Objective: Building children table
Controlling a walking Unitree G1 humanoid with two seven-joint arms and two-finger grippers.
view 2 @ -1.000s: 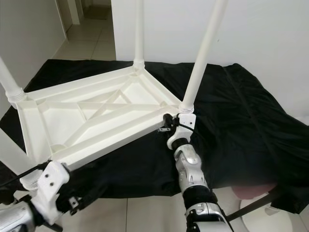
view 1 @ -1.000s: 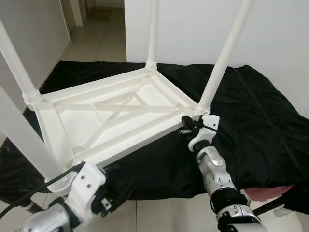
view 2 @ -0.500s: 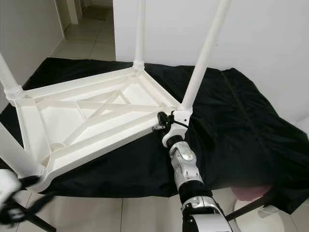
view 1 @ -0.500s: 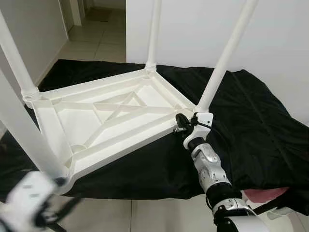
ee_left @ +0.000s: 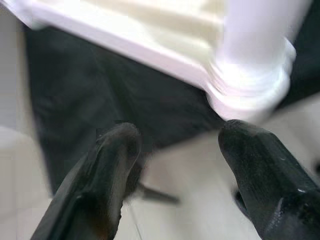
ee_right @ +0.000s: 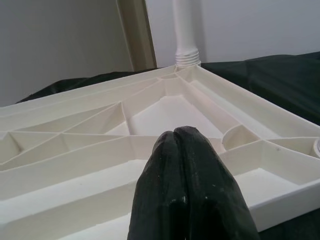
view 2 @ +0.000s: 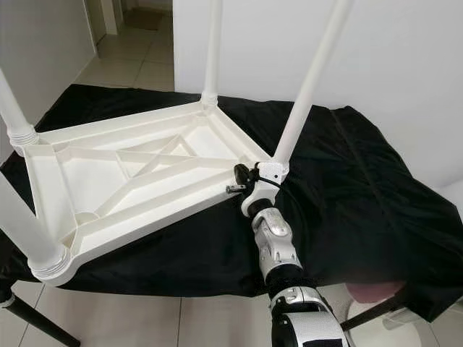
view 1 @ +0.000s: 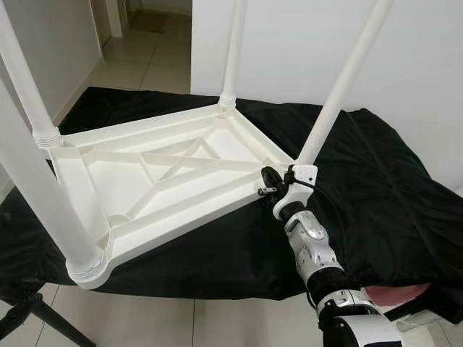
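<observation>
A white plastic children's table [view 1: 189, 210] lies upside down on a black cloth [view 1: 376, 188], its four legs pointing up. My right gripper [view 1: 266, 182] is shut, with nothing between its fingers. It rests at the table's near right corner, beside the base of the right leg [view 1: 340, 87]. In the right wrist view the shut right gripper [ee_right: 174, 135] points across the ribbed underside [ee_right: 165, 107]. In the left wrist view my left gripper [ee_left: 177, 135] is open below the near left corner, where the threaded leg base [ee_left: 250, 85] sits just beyond the fingertips.
The near left leg [view 1: 40, 188] rises close to the camera. A white wall stands behind the cloth, and a tiled hallway [view 1: 137, 58] opens at the back left. A black stand leg [view 1: 36, 318] crosses the floor at bottom left. Something pink [view 1: 398, 295] lies at bottom right.
My left arm has moved away from the near left corner and out of the head views. The right gripper stays at the near right corner. The camera has shifted slightly.
</observation>
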